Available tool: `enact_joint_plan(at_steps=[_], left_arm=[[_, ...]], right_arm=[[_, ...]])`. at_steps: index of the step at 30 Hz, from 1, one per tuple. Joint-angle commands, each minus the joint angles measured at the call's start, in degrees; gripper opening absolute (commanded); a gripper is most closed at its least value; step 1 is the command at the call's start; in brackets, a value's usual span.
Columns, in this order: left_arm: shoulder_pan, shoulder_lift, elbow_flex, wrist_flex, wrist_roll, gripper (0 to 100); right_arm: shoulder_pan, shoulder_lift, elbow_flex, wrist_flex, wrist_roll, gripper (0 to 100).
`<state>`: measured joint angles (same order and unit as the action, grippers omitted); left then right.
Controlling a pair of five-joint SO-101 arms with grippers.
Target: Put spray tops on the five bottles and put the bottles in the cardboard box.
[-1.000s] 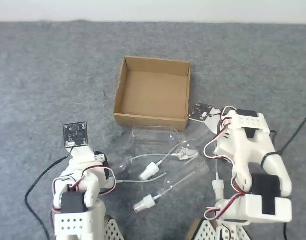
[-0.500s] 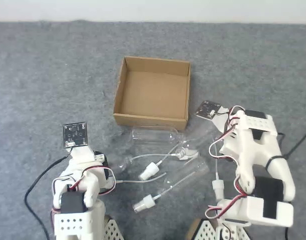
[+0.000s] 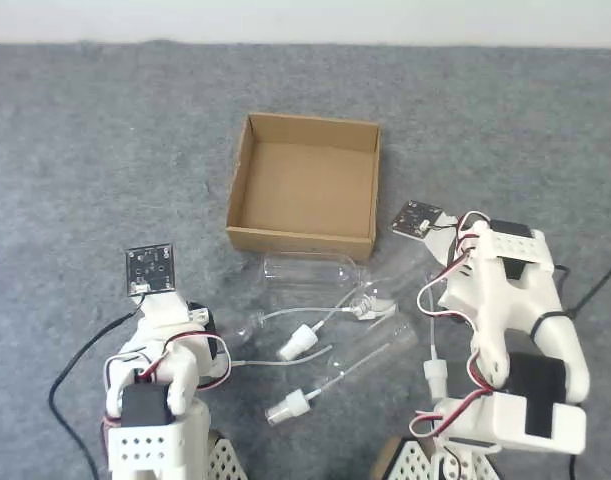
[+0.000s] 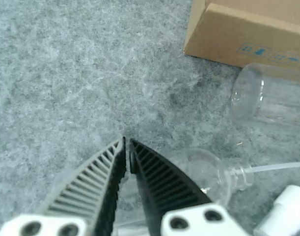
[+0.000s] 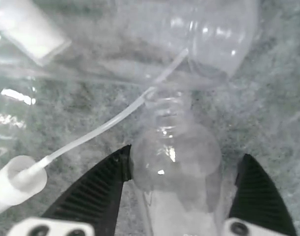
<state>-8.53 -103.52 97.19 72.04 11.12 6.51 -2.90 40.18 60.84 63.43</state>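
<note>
- Right now the right gripper is standing wide open. Its jaws are straddling the shoulder of a clear plastic bottle without squeezing it. The bottle is lying on its side on the grey felt table cover, just off the front right corner of the open brown cardboard box.
- The left gripper is sitting pinched almost shut on nothing. It is hanging over the cover well short of the box front, with a small round clear bottle lying just beside it.
- The box is holding nothing. A second clear cylinder bottle is lying just beside its front wall. White spray tops with thin dip tubes are lying loose among the bottles, on the side away from the box.
- Risk: the bottle is round, slick and lying down, so it is likely to be rolling or squirting out if the jaws are closing off-centre on the tapering shoulder.
- Risk: a thin dip tube is crossing right at this bottle's neck, so closing or lifting could be snagging it and dragging its top along.
- Risk: the bottles are crowding each other, so a nudge could be sending neighbours rolling away from the box.
- Risk: the thin wall could be buckling under a hard squeeze.
</note>
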Motion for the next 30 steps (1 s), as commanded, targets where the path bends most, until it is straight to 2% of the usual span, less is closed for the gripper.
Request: enact_joint_plan(at_steps=[1, 5, 17, 20, 26, 30], left_arm=[[-0.26, -0.79, -0.66, 0.26, -0.26, 1], [-0.26, -0.79, -0.66, 0.26, -0.26, 1], [-0.26, -0.79, -0.66, 0.26, -0.26, 1], [-0.26, -0.79, -0.66, 0.26, -0.26, 1], [-0.26, -0.79, -0.66, 0.26, -0.26, 1], [-0.26, -0.79, -0.66, 0.26, -0.26, 1]], right_arm=[[0.13, -4.35, -1.14, -0.92, 0.44, 19.7], [0.13, -4.35, -2.11, -0.40, -0.09, 16.4], [0.13, -4.18, -7.47, 4.44, -21.27, 16.5], [0.13, -3.65, -7.38, 4.44, -22.07, 17.7], [0.13, -3.56, -7.21, 4.44, -22.24, 28.9], [0.13, -3.56, -7.30, 4.44, -21.71, 30.1]])
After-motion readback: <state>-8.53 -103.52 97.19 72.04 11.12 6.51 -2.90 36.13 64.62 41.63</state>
